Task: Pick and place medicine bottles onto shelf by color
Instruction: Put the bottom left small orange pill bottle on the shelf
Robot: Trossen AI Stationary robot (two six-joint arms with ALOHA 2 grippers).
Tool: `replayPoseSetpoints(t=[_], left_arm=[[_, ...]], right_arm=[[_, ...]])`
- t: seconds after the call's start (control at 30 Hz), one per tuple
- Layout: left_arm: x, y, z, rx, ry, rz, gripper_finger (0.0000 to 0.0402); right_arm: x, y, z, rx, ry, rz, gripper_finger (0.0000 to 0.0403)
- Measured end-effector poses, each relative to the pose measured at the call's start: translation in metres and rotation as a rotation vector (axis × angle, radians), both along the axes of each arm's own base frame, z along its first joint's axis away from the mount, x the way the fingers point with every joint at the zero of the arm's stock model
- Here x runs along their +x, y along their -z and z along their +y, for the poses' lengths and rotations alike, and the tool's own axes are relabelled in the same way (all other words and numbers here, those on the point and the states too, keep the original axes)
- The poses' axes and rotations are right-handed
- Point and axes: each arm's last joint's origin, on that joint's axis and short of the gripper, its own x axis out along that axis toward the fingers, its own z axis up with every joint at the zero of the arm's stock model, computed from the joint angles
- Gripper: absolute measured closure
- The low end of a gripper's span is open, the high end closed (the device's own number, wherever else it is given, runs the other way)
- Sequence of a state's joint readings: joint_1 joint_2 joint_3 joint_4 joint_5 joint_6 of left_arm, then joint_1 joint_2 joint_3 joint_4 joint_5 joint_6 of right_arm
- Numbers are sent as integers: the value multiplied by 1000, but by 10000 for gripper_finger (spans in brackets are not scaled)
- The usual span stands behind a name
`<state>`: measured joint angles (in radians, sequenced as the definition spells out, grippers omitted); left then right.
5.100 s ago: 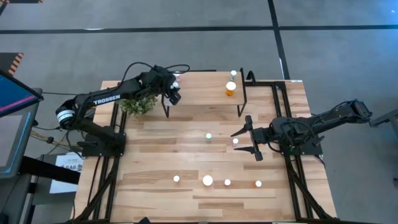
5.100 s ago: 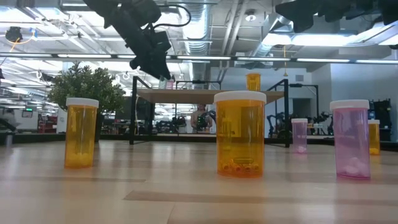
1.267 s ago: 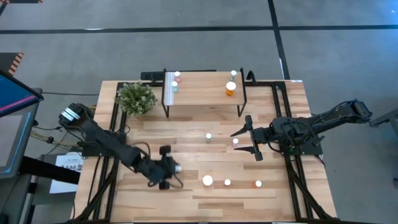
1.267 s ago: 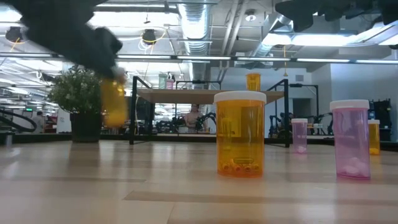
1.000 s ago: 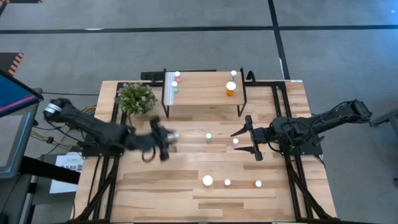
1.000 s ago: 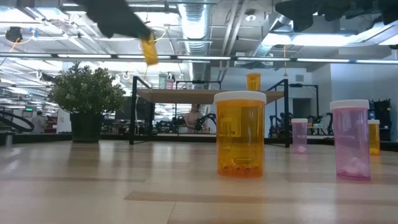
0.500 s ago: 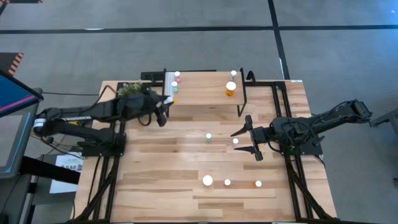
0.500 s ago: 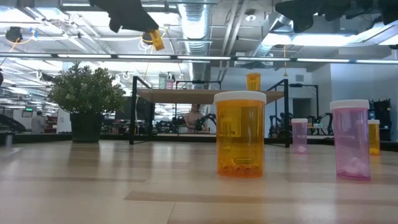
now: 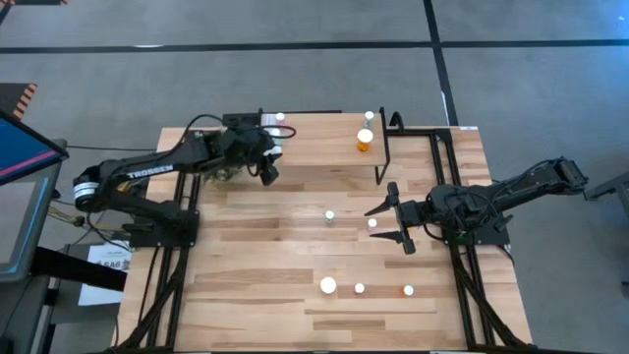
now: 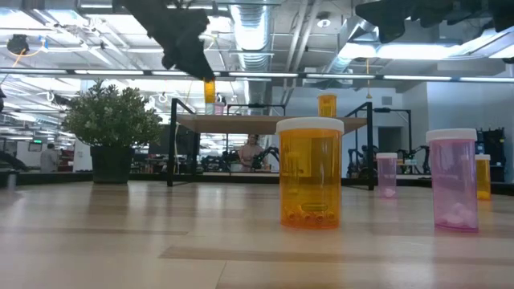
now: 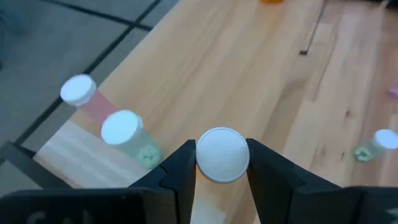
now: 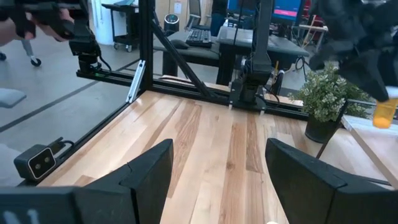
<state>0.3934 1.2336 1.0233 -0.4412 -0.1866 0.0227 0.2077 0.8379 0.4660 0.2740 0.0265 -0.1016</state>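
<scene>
We are holding a small orange bottle (image 10: 210,90) by its white cap in the left gripper (image 11: 222,163), hovering above the left end of the shelf (image 9: 324,147), near the pink bottle (image 11: 87,98) and the green bottle (image 11: 129,137) standing there. Our right gripper (image 9: 391,224) is waiting over the right side of the table (image 9: 265,246) with its fingers spread wide, gripping nothing.

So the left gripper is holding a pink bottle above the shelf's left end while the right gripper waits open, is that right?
Not quite: the bottle in the left gripper is orange, as the low view shows. The rest holds: it hangs above the shelf's left end, and the right gripper waits open.
</scene>
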Motion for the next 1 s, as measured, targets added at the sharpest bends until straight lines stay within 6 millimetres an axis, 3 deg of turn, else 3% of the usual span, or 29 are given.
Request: replayPoseSetpoints(t=[0.23,0.5,1.0], left_arm=[[7,15,14,-21,-38,52,290],[5,14,17,-22,-51,52,287],[4,14,17,-22,-63,46,216]], right_arm=[[0,0,0,-1,0,0,124],[0,0,0,-1,0,-1,124],[0,0,0,4,0,0,124]])
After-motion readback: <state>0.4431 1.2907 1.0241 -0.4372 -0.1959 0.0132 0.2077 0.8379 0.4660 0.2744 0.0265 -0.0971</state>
